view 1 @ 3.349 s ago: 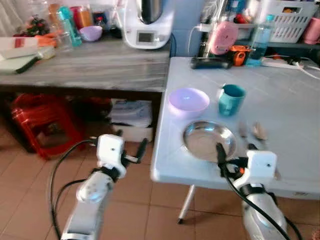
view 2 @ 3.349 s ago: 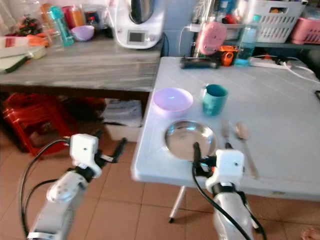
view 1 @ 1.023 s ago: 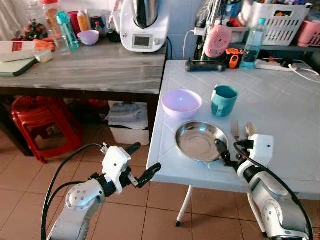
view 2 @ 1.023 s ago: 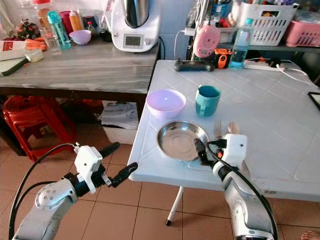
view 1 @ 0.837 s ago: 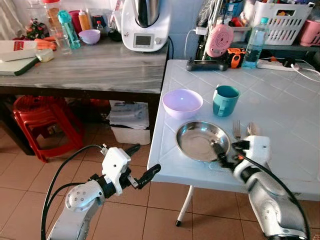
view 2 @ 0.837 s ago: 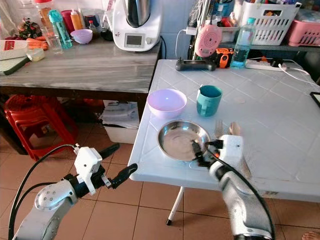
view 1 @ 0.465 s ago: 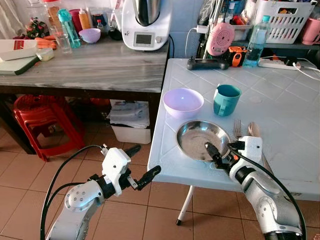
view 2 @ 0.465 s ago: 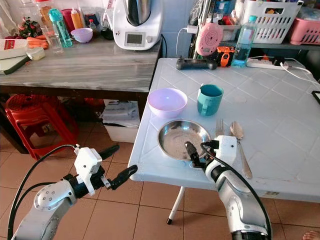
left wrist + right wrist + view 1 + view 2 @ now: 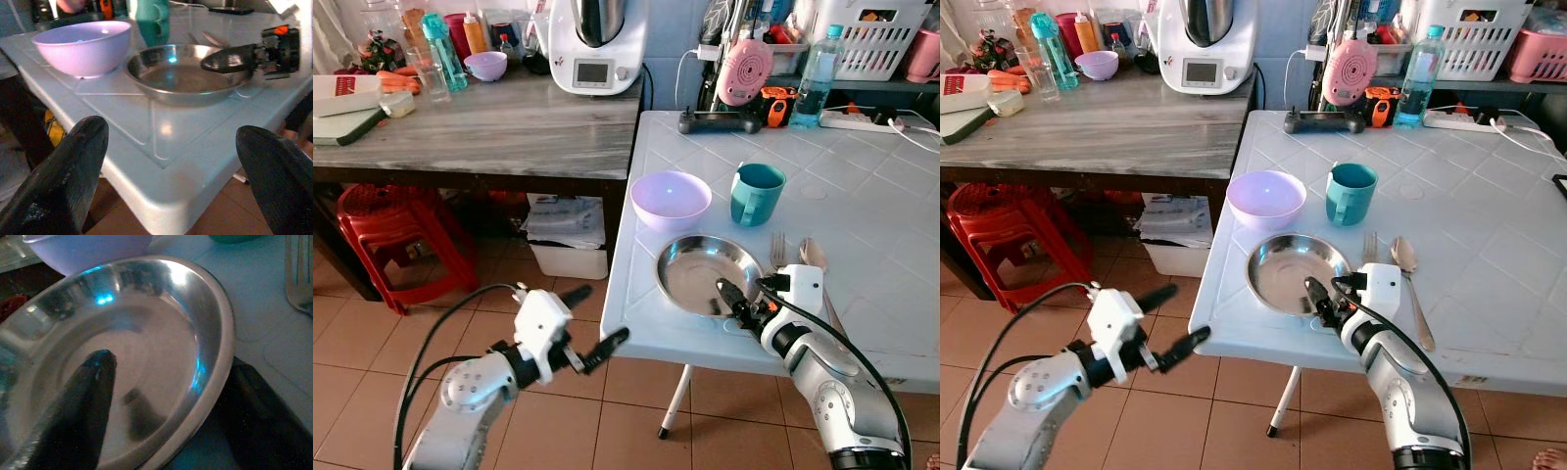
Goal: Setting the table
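Note:
A steel plate (image 9: 705, 269) lies near the front edge of the white table (image 9: 862, 196). Behind it stand a lilac bowl (image 9: 671, 199) and a teal mug (image 9: 756, 193). A fork (image 9: 776, 253) and a spoon (image 9: 813, 257) lie to the plate's right. My right gripper (image 9: 736, 307) is open and straddles the plate's near right rim. In the right wrist view one finger (image 9: 83, 401) rests inside the plate (image 9: 146, 333) and the other lies outside the rim on the table. My left gripper (image 9: 592, 318) is held open just left of the table corner, a little above the table top's height, holding nothing.
A wooden counter (image 9: 509, 127) with a white kitchen machine (image 9: 597, 44), bottles and a small bowl stands to the left. Red stools (image 9: 386, 220) sit under it. A water bottle (image 9: 818, 64), a black remote (image 9: 715, 122) and baskets crowd the table's far edge.
My right gripper has come down onto the plate's near right rim, one finger reaching further into the plate. The left arm has moved sideways and slightly down.

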{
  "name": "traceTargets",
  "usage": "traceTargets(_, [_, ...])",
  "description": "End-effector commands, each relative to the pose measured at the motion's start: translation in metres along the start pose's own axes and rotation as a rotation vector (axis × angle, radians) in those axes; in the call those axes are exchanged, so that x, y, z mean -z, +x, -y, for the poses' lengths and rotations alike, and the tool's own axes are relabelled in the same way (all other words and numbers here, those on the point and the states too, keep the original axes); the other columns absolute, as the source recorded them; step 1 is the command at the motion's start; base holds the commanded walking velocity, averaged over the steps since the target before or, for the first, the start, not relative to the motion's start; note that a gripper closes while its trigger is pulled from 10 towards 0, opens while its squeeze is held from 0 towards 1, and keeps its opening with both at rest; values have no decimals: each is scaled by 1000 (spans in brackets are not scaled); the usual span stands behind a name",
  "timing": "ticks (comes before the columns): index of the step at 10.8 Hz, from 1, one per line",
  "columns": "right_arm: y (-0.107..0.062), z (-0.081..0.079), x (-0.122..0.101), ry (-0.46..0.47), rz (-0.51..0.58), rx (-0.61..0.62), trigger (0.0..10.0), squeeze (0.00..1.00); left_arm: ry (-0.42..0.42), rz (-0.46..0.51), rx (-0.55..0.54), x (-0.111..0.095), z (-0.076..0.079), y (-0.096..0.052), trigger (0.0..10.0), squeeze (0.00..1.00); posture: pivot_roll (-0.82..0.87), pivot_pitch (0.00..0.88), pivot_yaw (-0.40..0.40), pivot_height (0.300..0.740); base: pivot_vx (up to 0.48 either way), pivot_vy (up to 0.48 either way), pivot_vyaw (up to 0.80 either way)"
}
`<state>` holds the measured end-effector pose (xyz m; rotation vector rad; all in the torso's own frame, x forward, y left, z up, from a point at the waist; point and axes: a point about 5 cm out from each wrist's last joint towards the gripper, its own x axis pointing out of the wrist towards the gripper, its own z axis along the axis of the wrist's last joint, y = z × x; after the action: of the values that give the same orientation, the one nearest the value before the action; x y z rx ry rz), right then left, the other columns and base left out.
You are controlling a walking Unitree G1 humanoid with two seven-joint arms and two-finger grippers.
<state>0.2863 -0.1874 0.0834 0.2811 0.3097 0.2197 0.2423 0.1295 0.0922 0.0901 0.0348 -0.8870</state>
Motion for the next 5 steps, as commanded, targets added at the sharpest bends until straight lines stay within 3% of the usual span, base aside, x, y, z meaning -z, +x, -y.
traceTargets(1, [2, -2, 4, 36, -24, -8, 0, 0, 26, -11, 12, 0, 0, -2, 10000, 0, 68, 29, 38, 740, 0, 0, 0])
traceTargets(5, [1, 0, 8, 75, -46, 15, 0, 0, 45, -13, 34, -2, -4, -5, 10000, 0, 68, 30, 37, 740, 0, 0, 0])
